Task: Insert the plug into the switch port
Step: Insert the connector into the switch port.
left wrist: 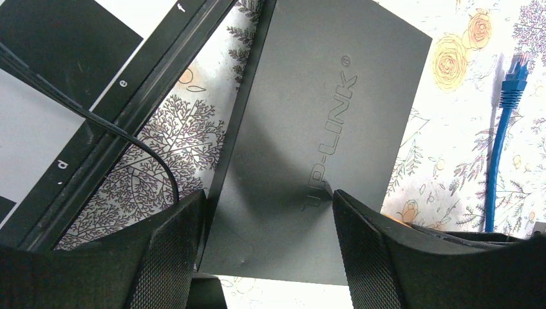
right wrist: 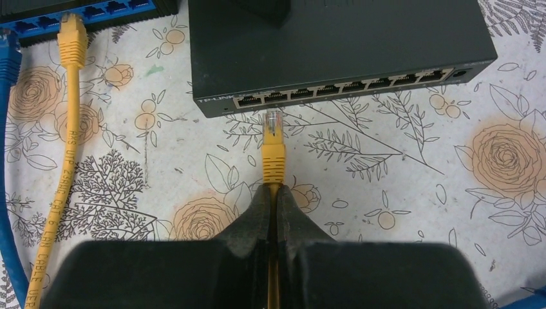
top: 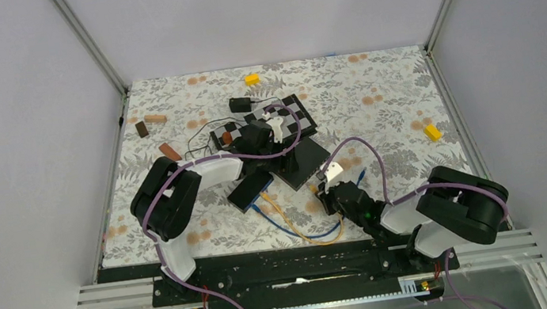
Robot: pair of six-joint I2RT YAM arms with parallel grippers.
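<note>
A desk (top: 375, 101) covered with a floral-print cloth, pale walls on three sides. The step in hand is the final approach, judging by the layout. The right tool (right wrist: 275, 193) is clamped together on the yellow cable (right wrist: 273, 161) just behind its boot. The plug (right wrist: 274, 122) points at the front face of the black switch (right wrist: 335, 38) and sits just short of the port row (right wrist: 335, 90), level with the second port from the left; it has not entered

The left tool (left wrist: 265, 198) has its fingers (left wrist: 174, 251) wide apart over the rear of the switch, one at its edge and one overlapping its top. Whether they press on it I cannot tell

The next move probably calls for a short, straight push along the plug's axis, keeping it square to the opening. The cable is held behind the boot, so the plug may droop or bend aside on contact. The switch may also slide on the smooth cloth unless it is braced

The switch is a flat, sharp-edged box with a matte dark shell and pale lettering on the front. The plug is clear hard plastic with a yellow, rubbery-looking boot, on a thin round cable. The left tool's pads have a fine knurled grid. A blue cable (left wrist: 505, 129) lies beside the switch, and the other end of the yellow cable (right wrist: 71, 45) meets a blue switch (right wrist: 84, 9) to the left
</note>
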